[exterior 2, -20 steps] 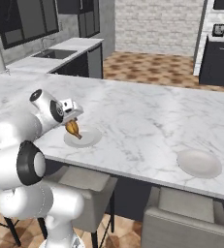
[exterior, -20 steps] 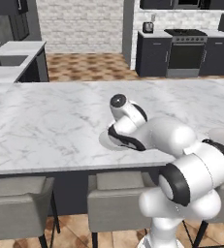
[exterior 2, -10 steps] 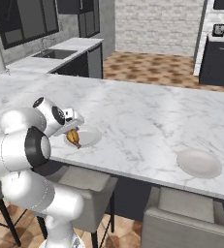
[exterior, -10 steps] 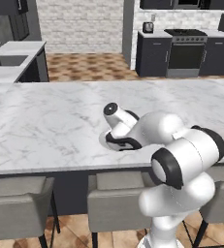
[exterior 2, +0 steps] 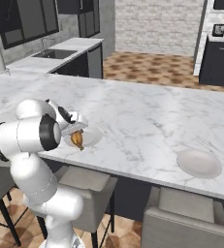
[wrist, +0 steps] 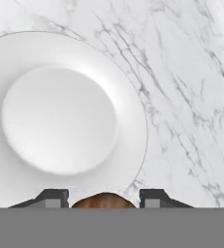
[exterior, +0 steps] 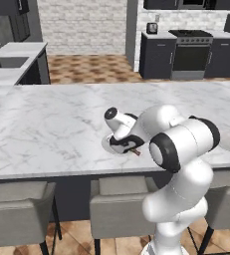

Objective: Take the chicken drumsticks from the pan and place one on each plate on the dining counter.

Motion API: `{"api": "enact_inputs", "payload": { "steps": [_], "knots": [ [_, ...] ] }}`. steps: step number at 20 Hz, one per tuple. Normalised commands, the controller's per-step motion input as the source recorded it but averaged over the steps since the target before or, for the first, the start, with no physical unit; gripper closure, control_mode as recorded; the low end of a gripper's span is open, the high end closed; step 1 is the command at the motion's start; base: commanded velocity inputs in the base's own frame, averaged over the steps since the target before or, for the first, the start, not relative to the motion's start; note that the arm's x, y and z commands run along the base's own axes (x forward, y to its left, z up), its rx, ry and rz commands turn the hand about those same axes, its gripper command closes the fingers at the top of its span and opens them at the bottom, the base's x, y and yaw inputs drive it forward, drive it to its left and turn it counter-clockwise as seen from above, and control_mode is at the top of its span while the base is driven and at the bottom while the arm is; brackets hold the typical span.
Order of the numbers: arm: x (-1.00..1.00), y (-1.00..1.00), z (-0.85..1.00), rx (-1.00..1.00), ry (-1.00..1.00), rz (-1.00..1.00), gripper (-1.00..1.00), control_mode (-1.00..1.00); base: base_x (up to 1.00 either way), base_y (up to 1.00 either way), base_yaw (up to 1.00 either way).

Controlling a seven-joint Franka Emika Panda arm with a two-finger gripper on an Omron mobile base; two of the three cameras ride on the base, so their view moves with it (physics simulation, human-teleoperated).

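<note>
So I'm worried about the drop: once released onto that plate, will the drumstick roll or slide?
The drumstick, held in the gripper, looks lumpy and stiff, so it probably rolls little. The plate has a raised rim, which should likely stop any sliding. Its glossy surface may let it skid slightly.

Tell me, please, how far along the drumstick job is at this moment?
Nothing looks plated yet: the near plate and the far plate on the dining counter both look bare. In hand: the end effector is shut on a chicken drumstick, low over the near plate's edge. Left: release it there, then serve the far plate.
</note>
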Motion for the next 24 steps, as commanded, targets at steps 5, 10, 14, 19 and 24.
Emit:
{"api": "enact_inputs", "payload": {
  "steps": [5, 10, 14, 19, 24],
  "knots": [
    [0.85, 0.0, 0.33, 0.0, 0.22, -0.07, 1.0, -1.0, 0.0, 0.0, 0.0],
    [0.62, 0.0, -0.26, 0.0, 0.04, -0.09, 1.0, -1.0, 0.0, 0.0, 0.0],
    [0.23, 0.0, -0.86, 0.0, 0.0, -0.05, 1.0, -1.0, 0.0, 0.0, 0.0],
    [0.0, 0.0, -0.97, 0.0, -0.01, -0.04, 1.0, -1.0, 0.0, 0.0, 0.0],
    [0.04, 0.0, -0.6, 0.0, -0.02, -0.03, 1.0, -1.0, 0.0, 0.0, 0.0]
  ]
}}
